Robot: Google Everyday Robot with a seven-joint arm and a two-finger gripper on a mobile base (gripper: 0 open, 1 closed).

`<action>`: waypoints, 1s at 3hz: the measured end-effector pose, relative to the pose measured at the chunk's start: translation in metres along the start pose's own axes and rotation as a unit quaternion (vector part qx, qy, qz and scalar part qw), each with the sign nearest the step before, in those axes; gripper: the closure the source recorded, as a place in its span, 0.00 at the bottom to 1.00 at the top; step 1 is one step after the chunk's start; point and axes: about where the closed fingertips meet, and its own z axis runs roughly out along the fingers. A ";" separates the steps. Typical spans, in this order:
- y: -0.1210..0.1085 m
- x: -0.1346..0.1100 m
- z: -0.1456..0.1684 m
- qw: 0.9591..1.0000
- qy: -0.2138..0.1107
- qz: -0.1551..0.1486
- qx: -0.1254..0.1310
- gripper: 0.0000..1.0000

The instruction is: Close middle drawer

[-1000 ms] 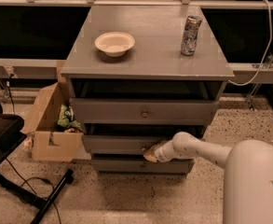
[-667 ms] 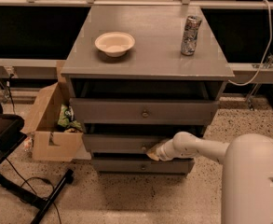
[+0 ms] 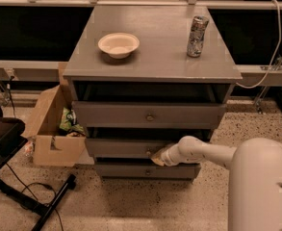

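Observation:
The grey cabinet has three drawers. The middle drawer stands slightly out from the cabinet, with a dark gap above its front. Its small round knob is at the front's centre. My gripper, at the end of the white arm reaching in from the right, rests against the middle drawer's front just right of and below the knob. The top drawer also stands out, further than the middle one. The lowest drawer front sits below my gripper.
A cream bowl and a drink can stand on the cabinet top. An open cardboard box with packets stands on the floor against the cabinet's left side. A black stand and cable lie at the lower left. My white body fills the lower right.
My gripper stays against the middle drawer's front and has edged very slightly right. My white body has come a little closer into view. The drawer's position looks about the same.

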 end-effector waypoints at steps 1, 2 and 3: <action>0.002 0.000 0.002 1.000 0.000 0.000 -0.002 0.63; 0.003 0.000 0.003 1.000 0.000 0.000 -0.003 0.39; 0.005 0.000 0.005 1.000 0.001 0.000 -0.005 0.16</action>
